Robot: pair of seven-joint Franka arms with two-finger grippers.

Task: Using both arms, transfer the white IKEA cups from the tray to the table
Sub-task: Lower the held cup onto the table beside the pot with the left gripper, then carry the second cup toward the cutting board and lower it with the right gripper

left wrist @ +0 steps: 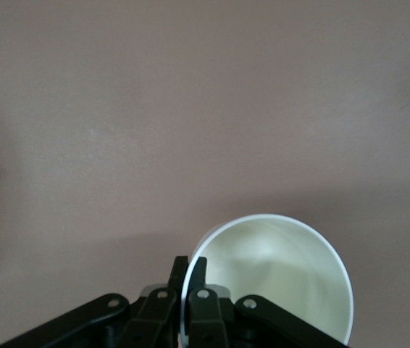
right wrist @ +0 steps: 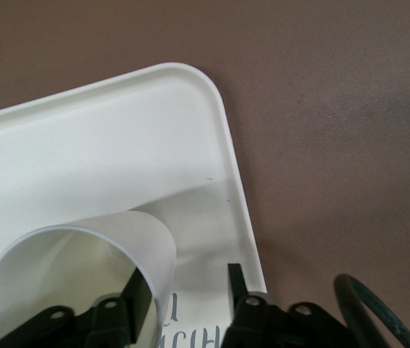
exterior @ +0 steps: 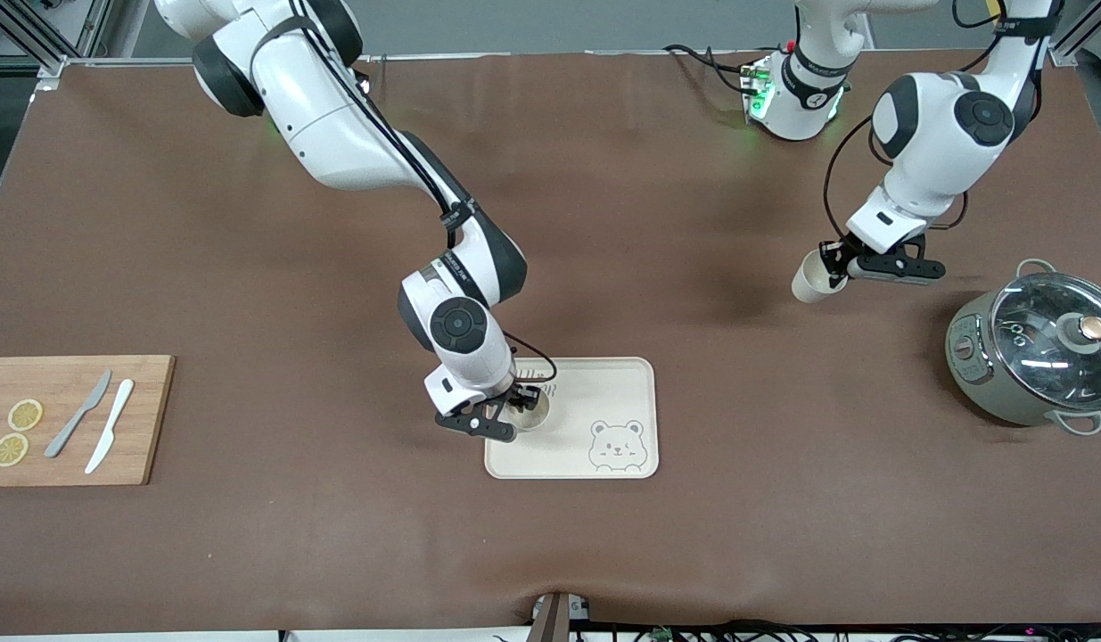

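One white cup (exterior: 532, 414) stands upright on the cream bear tray (exterior: 621, 392), in the corner toward the right arm's end and the robots' bases. My right gripper (exterior: 513, 415) is open around its wall. In the right wrist view, one finger (right wrist: 136, 304) is inside the cup (right wrist: 82, 268) and the other finger (right wrist: 235, 279) stands apart outside it, over the tray (right wrist: 118, 145). My left gripper (exterior: 837, 260) is shut on the rim of the second white cup (exterior: 813, 281) and holds it tilted in the air over bare table. In the left wrist view, the gripper (left wrist: 188, 272) pinches the cup's (left wrist: 277, 275) wall.
A grey-green pot with a glass lid (exterior: 1036, 352) stands toward the left arm's end of the table. A wooden cutting board (exterior: 69, 419) with two knives and lemon slices lies at the right arm's end.
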